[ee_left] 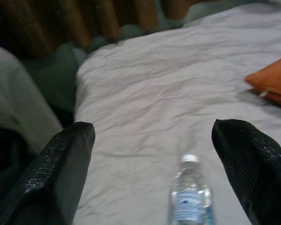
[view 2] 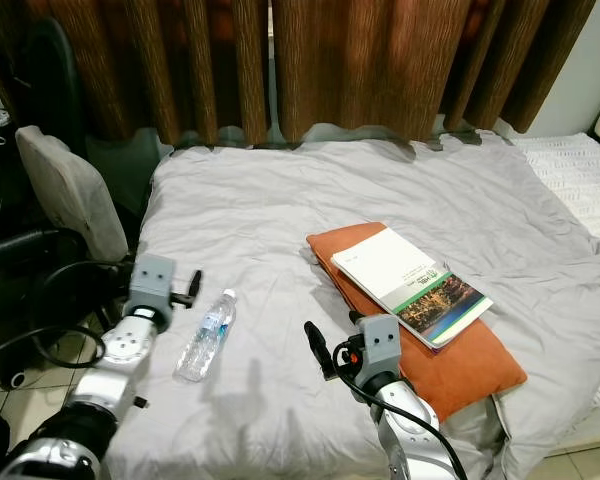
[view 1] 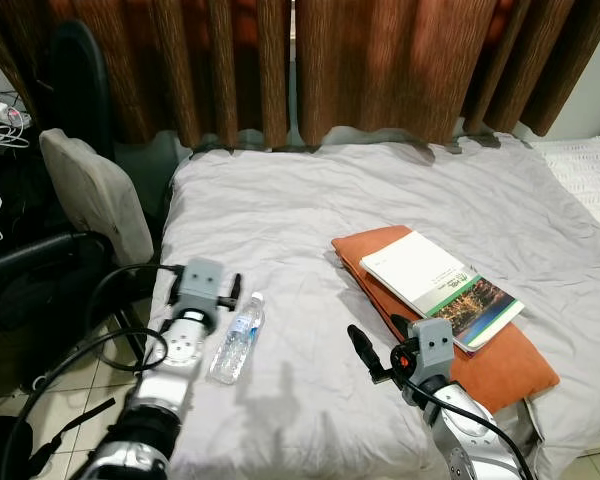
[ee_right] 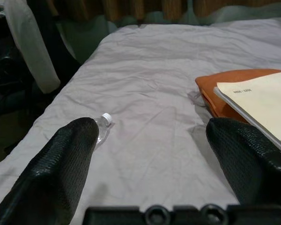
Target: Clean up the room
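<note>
A clear plastic water bottle [view 1: 238,338] with a white cap lies on the grey bedcover [view 1: 300,210] near the bed's left edge. My left gripper [ee_left: 152,136] is open and hovers just left of and behind the bottle [ee_left: 189,197], which shows low between its fingers. My right gripper [ee_right: 152,131] is open too, low over the front of the bed, with the bottle [ee_right: 102,125] off to its left. A book [view 1: 442,288] with a white and green cover rests on an orange pillow [view 1: 510,372] right of that gripper.
Brown curtains [view 1: 360,60] hang behind the bed. A black office chair [view 1: 90,200] with a pale cover stands left of the bed on a tiled floor [view 1: 70,385]. A cluttered desk with cables [view 1: 0,125] is at far left. A white mattress [view 1: 590,165] adjoins at right.
</note>
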{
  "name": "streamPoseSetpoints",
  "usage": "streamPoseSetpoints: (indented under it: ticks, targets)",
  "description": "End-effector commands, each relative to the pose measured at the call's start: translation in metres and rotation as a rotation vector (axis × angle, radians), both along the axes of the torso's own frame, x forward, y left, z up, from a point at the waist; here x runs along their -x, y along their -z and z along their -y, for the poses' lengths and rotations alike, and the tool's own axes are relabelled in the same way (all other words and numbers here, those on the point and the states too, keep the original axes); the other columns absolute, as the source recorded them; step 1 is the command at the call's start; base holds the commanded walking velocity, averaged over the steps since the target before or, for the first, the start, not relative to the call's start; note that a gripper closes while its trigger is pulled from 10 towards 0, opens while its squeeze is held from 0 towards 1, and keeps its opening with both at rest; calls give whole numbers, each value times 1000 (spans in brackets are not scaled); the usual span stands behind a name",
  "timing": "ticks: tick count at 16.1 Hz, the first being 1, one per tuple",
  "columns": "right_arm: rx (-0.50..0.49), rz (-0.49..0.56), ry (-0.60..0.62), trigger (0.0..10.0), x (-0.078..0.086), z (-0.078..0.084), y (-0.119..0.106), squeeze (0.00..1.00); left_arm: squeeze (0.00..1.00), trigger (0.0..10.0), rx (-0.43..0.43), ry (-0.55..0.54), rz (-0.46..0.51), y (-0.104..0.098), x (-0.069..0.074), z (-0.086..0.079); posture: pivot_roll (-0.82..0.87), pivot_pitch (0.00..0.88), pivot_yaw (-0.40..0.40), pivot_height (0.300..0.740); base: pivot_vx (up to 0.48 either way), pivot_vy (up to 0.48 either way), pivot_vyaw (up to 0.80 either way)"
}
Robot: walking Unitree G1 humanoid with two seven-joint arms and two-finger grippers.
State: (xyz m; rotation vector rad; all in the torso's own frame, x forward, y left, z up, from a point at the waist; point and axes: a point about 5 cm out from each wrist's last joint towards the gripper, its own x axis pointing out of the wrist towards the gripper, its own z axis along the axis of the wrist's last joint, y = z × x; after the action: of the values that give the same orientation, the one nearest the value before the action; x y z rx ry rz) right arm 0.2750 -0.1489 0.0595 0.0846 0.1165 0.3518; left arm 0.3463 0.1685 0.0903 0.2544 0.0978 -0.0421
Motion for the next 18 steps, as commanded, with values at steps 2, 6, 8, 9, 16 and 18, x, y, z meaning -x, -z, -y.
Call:
streamPoseSetpoints:
  ticks: [2, 6, 8, 9, 16, 18]
  targets:
    - [-10, -14, 11, 10000, 3, -2, 2, 0, 0, 10000, -29, 4, 22, -6, -3, -3, -45, 18, 15, 740, 0, 0, 0]
    - [-36, 5, 61, 10000, -2, -1, 1, 0, 0, 10000, 59, 80, 122, -10, 37, 1, 19, 0, 57, 740, 0, 0, 0]
    - [-56, -2, 87, 10000, -7, 0, 3, 0, 0, 10000, 37, 97, 118, -8, 38, 8, 53, 0, 58, 740, 0, -232, 0]
    - [-59, 2, 85, 10000, -11, -2, 2, 0, 0, 10000, 26, 105, 118, -10, 32, 12, 52, 0, 55, 740, 0, -465, 0]
    - [13, 5, 83, 10000, -11, 7, 3, 0, 0, 10000, 34, 49, 44, -5, 19, 2, 9, 0, 41, 740, 39, -399, 220]
    - [7, 2, 97, 10000, -8, 12, 3, 0, 0, 10000, 24, 60, 30, -4, 16, 1, -8, 0, 37, 740, 0, 0, 244]
